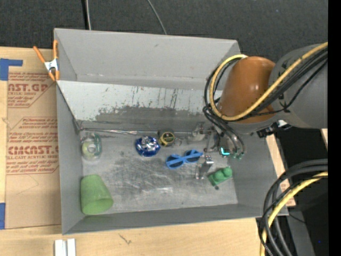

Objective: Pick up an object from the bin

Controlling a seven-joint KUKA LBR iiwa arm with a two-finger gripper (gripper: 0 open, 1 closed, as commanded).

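Currently the gripper (pixel 205 167) is seen at the right end of the bin (pixel 69 116) between a blue looped piece (pixel 184 159) and a green toy (pixel 220 176), its opening not discernible; either might be knocked aside on descent.

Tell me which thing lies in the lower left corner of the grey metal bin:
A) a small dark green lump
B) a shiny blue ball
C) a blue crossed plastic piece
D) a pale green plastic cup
D: the pale green plastic cup lies in that corner of the grey metal bin, below the clear round item.
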